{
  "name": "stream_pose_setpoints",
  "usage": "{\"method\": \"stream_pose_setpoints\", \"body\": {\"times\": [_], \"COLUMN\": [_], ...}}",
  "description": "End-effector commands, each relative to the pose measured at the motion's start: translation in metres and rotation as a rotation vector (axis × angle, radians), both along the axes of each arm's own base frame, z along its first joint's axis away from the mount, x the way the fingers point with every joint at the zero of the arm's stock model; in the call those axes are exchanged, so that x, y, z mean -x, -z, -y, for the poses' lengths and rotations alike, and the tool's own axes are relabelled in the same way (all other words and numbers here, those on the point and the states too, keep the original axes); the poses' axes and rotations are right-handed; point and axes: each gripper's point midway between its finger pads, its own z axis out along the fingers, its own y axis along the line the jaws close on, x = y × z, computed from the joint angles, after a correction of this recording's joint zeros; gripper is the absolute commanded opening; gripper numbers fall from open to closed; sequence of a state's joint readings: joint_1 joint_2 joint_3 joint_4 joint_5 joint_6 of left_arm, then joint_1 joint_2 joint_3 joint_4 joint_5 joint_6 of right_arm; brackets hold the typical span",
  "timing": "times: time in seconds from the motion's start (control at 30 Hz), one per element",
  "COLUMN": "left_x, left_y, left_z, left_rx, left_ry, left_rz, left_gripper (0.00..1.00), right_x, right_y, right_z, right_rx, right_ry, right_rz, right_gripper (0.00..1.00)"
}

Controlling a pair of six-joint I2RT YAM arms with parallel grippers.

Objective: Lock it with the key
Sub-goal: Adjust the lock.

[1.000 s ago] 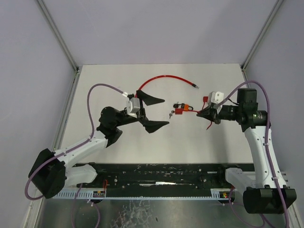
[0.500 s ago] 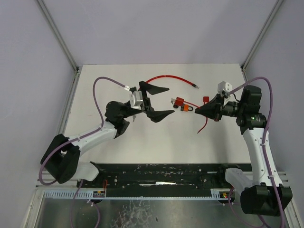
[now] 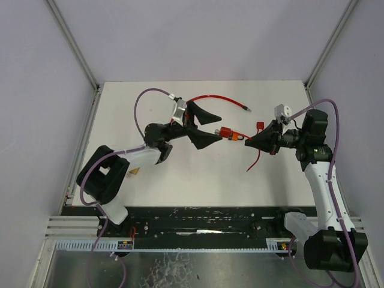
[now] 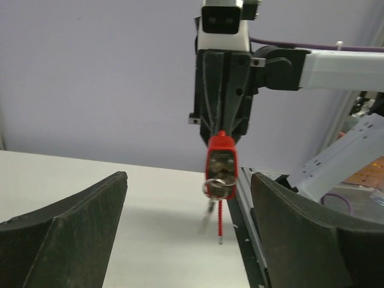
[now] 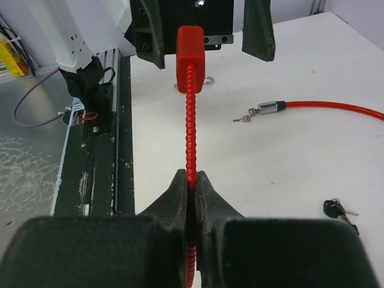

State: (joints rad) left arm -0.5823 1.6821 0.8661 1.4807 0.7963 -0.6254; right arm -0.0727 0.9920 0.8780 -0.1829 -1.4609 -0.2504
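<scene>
A red lock [image 3: 226, 133] hangs in the air on a ribbed red cable [image 5: 190, 129], with my right gripper [image 5: 191, 183] shut on that cable just behind it. In the left wrist view the lock [image 4: 221, 159] faces me, and a key ring [image 4: 219, 186] with a blurred key dangles from its face. My left gripper [image 3: 219, 127] is open, its fingertips just short of the lock without touching it. Seen from its own wrist, the left gripper [image 4: 188, 186] has nothing between its fingers and the lock is further ahead.
A long smooth red cable [image 3: 211, 98] with a metal end [image 5: 267, 108] lies on the white table [image 3: 180, 174], small keys [image 5: 242, 118] beside the end. Black-headed keys [image 5: 336, 209] lie near my right gripper. The black rail [image 3: 204, 219] runs along the near edge.
My left gripper has swung right and forward up to the lock, and its fingers have narrowed slightly. My right gripper raised the lock toward it and has since stayed nearly still.
</scene>
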Motion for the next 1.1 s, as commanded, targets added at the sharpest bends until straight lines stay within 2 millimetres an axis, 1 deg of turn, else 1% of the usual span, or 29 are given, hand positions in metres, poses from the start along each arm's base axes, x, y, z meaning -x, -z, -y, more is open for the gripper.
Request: {"method": "stream_pose_setpoints", "body": {"times": [0.0,0.1,0.23,0.4,0.57,0.67,0.7,0.73,0.83,0.87,0.9,0.97,1.0,1.03,1.07], "left_x": [0.022,0.024,0.023,0.025,0.026,0.026,0.025,0.025,0.024,0.024,0.024,0.023,0.023,0.023,0.023], "left_y": [-0.021,-0.017,-0.016,-0.017,-0.016,-0.015,-0.014,-0.015,-0.014,-0.014,-0.015,-0.014,-0.014,-0.014,-0.014], "left_z": [-0.004,-0.001,0.005,0.01,0.015,0.015,0.016,0.016,0.017,0.017,0.018,0.018,0.018,0.018,0.018], "left_rx": [0.043,0.024,0.016,0.02,0.019,0.018,0.017,0.017,0.014,0.015,0.014,0.013,0.013,0.012,0.014], "left_ry": [0.095,0.12,0.16,0.175,0.193,0.192,0.193,0.193,0.198,0.2,0.203,0.205,0.206,0.207,0.207], "left_rz": [0.065,0.066,0.033,0.02,0.009,0.008,0.01,0.01,0.001,0.003,0.002,-0.004,-0.003,-0.003,-0.008], "left_gripper": [0.82,0.79,0.71,0.67,0.56,0.52,0.49,0.44,0.35,0.31,0.24,0.17,0.06,0.01,0.01], "right_x": [0.002,0.0,-0.002,-0.007,-0.007,-0.007,-0.007,-0.007,-0.008,-0.008,-0.008,-0.009,-0.01,-0.011,-0.012], "right_y": [-0.014,-0.011,-0.008,-0.002,0.0,0.0,0.0,0.001,0.001,0.001,0.002,0.003,0.004,0.005,0.006], "right_z": [0.001,0.001,0.002,0.002,0.002,0.003,0.002,0.003,0.003,0.003,0.003,0.003,0.004,0.004,0.005], "right_rx": [-0.009,-0.008,-0.008,-0.005,-0.004,-0.001,-0.002,-0.001,0.0,0.0,0.002,0.005,0.008,0.012,0.018], "right_ry": [-0.016,-0.012,-0.008,0.003,0.005,0.011,0.01,0.012,0.015,0.017,0.019,0.027,0.033,0.039,0.047], "right_rz": [0.061,0.054,0.042,0.03,0.023,0.03,0.029,0.029,0.027,0.026,0.027,0.027,0.026,0.026,0.028], "right_gripper": [0.0,0.0,0.0,0.0,0.0,0.0,0.0,0.0,0.0,0.0,0.0,0.0,0.0,0.0,0.0]}}
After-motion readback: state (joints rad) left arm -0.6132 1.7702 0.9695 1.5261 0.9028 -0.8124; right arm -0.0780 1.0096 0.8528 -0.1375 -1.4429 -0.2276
